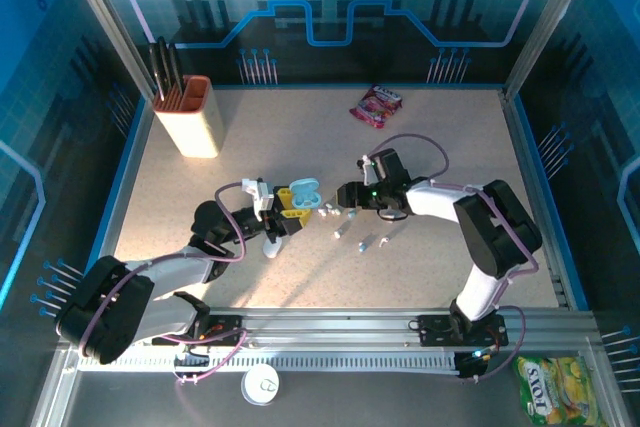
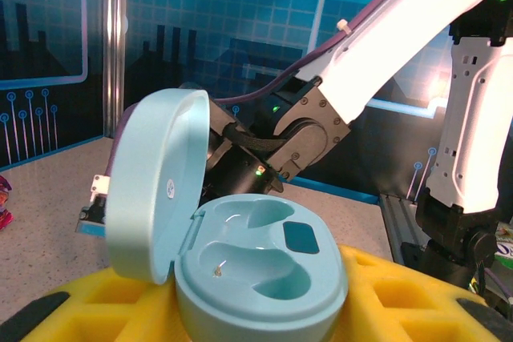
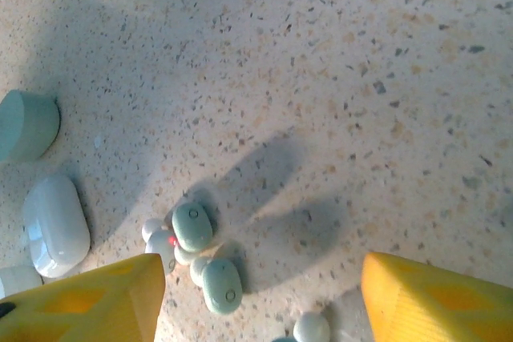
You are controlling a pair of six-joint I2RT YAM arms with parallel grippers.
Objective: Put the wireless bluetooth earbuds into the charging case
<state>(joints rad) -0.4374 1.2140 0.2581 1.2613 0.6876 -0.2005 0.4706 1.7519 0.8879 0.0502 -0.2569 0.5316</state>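
**Blue case held open, earbuds lying on the desk**

The speckled beige desk (image 1: 430,147) carries everything. The left arm (image 1: 150,282) reaches in from the near left corner. The right arm (image 1: 490,222) reaches in from the near right. Their tips come close together near the middle of the desk.

A tan knife block with an orange top (image 1: 190,122) stands at the far left. A red snack packet (image 1: 377,105) lies by the far edge. A green and yellow snack bag (image 1: 545,387) lies off the desk, at the near right corner.

The left jaws are closed on a light-blue pebble-shaped plastic charging case (image 2: 264,278), with yellow foam on both sides of it. Its lid stands up, wide open, and the two hollows inside are bare.

The right jaws are open. Their yellow fingers (image 3: 88,302) stand well apart above the desk.

A closed white pebble-shaped case (image 3: 56,226) lies on the desk. Near it lie the tiny light-blue and white plastic earbuds (image 3: 192,226). Some sit in a little heap, others lie scattered, on the desk between the two arm tips and outside the blue case.
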